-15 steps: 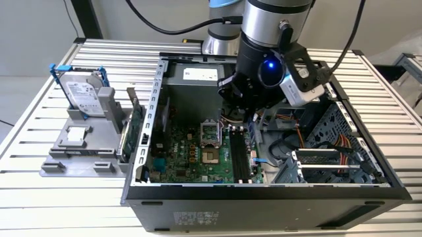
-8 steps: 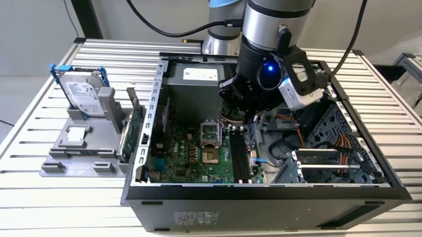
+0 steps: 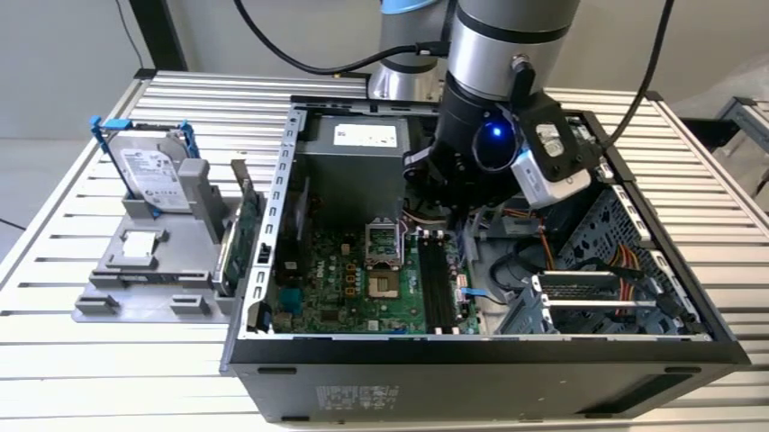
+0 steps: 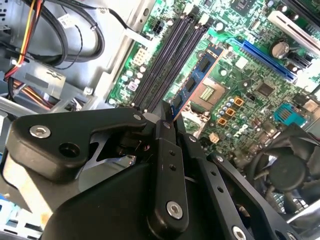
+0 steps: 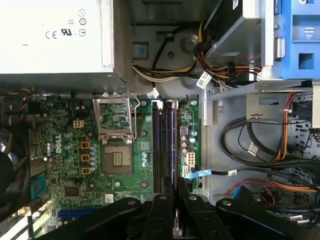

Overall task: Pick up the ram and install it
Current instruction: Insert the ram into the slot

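Black claw (image 4: 170, 117) reaches steeply down into the open computer case (image 3: 481, 360), fingers pinched on the blue ram (image 4: 192, 82), which hangs just above the motherboard's (image 5: 125, 165) slots; slatted metal table (image 3: 121, 360) beneath.

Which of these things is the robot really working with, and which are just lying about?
In the job: thin blue ram stick with black chips, clamped in the black gripper; long dark memory slots.
Lying about: silver hard drive in blue frame; green expansion card.
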`<state>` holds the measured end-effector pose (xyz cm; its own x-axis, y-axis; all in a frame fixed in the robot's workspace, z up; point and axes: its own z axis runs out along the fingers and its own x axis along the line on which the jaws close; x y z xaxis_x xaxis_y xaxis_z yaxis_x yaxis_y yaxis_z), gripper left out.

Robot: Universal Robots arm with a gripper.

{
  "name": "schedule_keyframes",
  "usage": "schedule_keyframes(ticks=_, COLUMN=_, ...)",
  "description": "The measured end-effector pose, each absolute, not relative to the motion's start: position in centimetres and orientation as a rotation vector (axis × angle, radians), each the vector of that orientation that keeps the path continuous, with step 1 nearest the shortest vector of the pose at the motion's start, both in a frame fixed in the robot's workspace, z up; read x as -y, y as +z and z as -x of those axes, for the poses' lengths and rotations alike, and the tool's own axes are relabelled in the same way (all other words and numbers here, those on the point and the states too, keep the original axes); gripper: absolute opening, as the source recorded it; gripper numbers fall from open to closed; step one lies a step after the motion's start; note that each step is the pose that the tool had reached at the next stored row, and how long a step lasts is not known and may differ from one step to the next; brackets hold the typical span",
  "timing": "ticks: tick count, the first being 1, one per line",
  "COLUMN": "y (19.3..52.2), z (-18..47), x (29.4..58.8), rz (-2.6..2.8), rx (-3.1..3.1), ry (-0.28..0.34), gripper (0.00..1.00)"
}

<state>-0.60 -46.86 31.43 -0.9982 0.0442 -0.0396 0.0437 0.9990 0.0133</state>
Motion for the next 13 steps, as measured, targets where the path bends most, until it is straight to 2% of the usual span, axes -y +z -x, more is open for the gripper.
schedule_keyframes(ticks=13, y=30.48, z=-0.05, x=47.01, rz=-0.083, rx=-3.1, ry=0.019, gripper=0.0)
